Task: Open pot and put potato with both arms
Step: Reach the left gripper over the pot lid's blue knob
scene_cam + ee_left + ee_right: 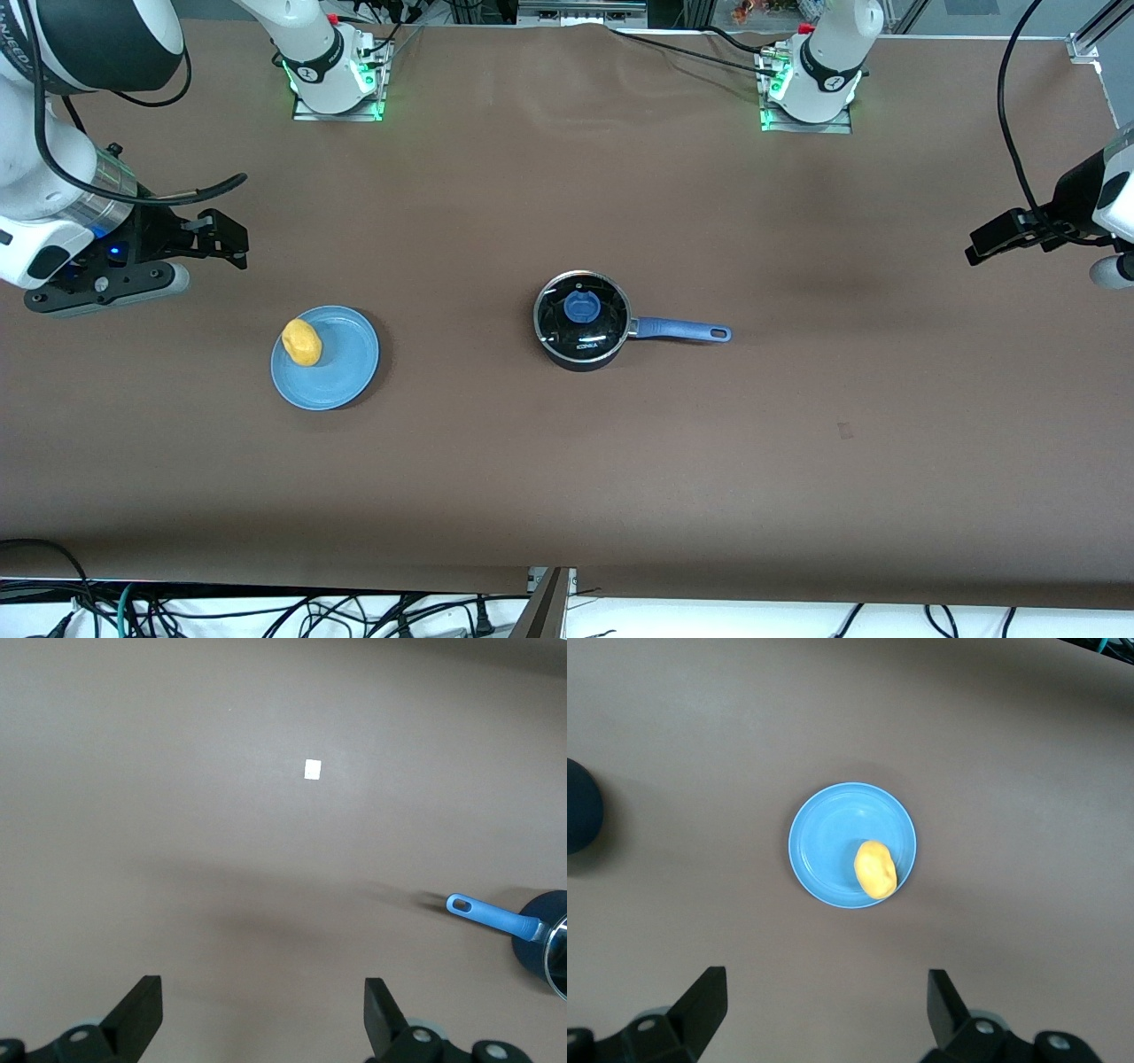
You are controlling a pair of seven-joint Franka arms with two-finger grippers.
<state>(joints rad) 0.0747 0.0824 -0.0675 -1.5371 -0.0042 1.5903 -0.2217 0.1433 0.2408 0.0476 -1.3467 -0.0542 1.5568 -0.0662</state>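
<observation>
Start of task. My left gripper [261, 1023] hung wide open and empty at the table's left-arm end; the lidded pot [582, 320] lay toward nine o'clock in the front view, handle [680, 330] pointing at it. My right gripper [824, 1014], equally open, was nearer the potato [302, 342] on its plate [341, 377].

You have one pot [581, 321] with one lid [582, 309] on it, one potato [302, 342], one plate [341, 372], two arms, and one small white tag [312, 769] on the desk [567, 461].
</observation>
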